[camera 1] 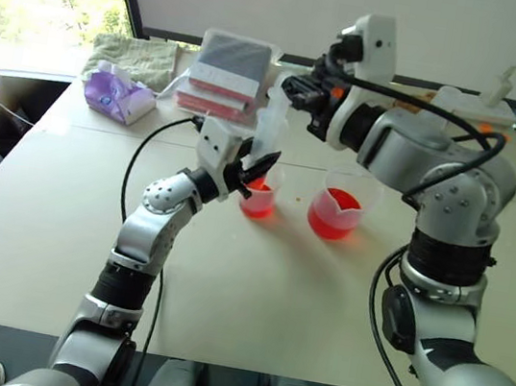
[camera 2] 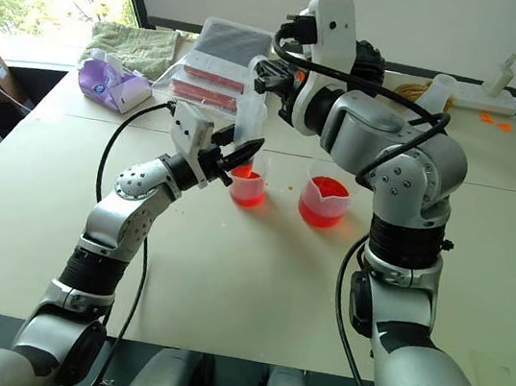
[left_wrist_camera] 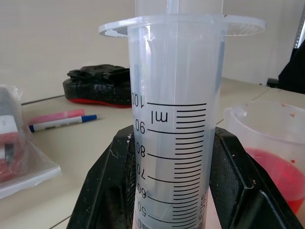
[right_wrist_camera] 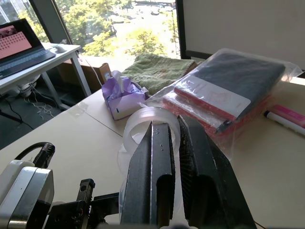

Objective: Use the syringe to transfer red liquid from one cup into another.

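We see the left hand (camera 1: pixel 260 166) gripping the syringe (camera 1: pixel 269 134) upright over the cup (camera 1: pixel 259 196). The right hand (right_wrist_camera: pixel 174 143) is closed on its plunger (right_wrist_camera: pixel 138 125); the beaker (camera 1: pixel 335 212) sits at the cup's 3 o'clock on the worktop (camera 1: pixel 62 203)

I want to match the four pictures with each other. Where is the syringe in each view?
Left eye view: syringe upright at centre, above the smaller cup.
Right eye view: centre-left, above that cup.
Left wrist view: barrel at the middle.
Right wrist view: plunger top at the fingertips.
Shared landmark: bagged books.
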Controlling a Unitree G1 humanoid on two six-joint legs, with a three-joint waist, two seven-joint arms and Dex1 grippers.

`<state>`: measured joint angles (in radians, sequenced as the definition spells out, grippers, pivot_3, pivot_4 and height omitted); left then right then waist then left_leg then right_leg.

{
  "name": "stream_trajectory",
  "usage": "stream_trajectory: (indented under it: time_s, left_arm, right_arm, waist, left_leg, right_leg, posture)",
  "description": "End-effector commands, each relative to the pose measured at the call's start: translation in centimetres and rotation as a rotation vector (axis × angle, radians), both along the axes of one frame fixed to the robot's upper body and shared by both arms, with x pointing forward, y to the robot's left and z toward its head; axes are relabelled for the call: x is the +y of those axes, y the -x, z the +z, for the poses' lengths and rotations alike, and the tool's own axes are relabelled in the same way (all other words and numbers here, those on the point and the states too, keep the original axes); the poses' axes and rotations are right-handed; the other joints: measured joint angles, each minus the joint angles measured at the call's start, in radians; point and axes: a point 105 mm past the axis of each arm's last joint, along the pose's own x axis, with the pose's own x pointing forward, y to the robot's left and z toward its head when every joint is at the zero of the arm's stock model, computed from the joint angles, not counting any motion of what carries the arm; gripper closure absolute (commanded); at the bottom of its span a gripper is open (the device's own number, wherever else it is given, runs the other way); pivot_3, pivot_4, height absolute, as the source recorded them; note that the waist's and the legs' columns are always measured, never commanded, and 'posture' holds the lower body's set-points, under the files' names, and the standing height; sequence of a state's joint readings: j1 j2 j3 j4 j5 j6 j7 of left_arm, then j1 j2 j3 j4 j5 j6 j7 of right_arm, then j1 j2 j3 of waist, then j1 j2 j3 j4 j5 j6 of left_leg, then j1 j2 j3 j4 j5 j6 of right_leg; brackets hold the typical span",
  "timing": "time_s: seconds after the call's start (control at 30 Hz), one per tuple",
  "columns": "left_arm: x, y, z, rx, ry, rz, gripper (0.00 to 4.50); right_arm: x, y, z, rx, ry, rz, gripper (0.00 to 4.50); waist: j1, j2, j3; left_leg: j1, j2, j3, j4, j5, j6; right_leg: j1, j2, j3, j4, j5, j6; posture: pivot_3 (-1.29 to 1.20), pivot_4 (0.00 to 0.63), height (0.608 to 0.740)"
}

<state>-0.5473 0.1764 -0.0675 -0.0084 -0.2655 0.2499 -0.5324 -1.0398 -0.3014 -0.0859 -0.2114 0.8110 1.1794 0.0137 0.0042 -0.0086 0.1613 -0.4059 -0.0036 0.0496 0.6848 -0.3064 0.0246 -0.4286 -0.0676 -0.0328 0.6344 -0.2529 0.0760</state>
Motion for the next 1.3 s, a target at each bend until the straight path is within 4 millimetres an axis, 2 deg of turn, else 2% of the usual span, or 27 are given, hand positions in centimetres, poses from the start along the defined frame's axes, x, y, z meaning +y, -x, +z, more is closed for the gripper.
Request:
stream_trajectory:
  time_s: [0.03,0.3,0.97,1.3]
  left_arm:
    - [-0.5,1.0,2.7,-0.100,0.028,-0.034,2.95]
    - [-0.3,1.0,3.4,-0.109,0.034,-0.036,2.95]
    - [0.1,1.0,4.0,-0.118,0.036,-0.019,2.95]
    - [0.3,0.9,4.2,-0.122,0.041,-0.010,2.95]
  right_arm:
    - [1.5,1.8,0.6,-0.016,0.022,0.116,4.48]
    - [2.4,2.9,-0.3,0.019,0.066,0.184,4.48]
    - [3.8,2.8,-3.3,0.129,0.108,0.220,4.48]
    - [4.4,3.3,-4.8,0.171,0.156,0.273,4.48]
  waist:
    - [-0.001,0.000,0.000]
    - [-0.001,0.000,0.000]
    - [-0.018,0.000,0.000]
    - [-0.017,0.000,0.000]
  left_leg:
    - [0.000,0.000,0.000,0.000,0.000,0.000]
    - [0.000,0.000,0.000,0.000,0.000,0.000]
    - [0.000,0.000,0.000,-0.001,0.000,0.000]
    - [0.000,0.000,0.000,-0.001,0.000,0.000]
  right_leg:
    - [0.000,0.000,0.000,0.000,0.000,0.000]
    - [0.000,0.000,0.000,0.000,0.000,0.000]
    - [0.000,0.000,0.000,0.000,0.000,0.000]
    - [-0.001,0.000,0.000,0.000,0.000,0.000]
  posture:
    - [0.00,0.150,0.740]
    - [0.00,0.150,0.740]
    - [0.00,0.150,0.740]
    - [0.00,0.150,0.740]
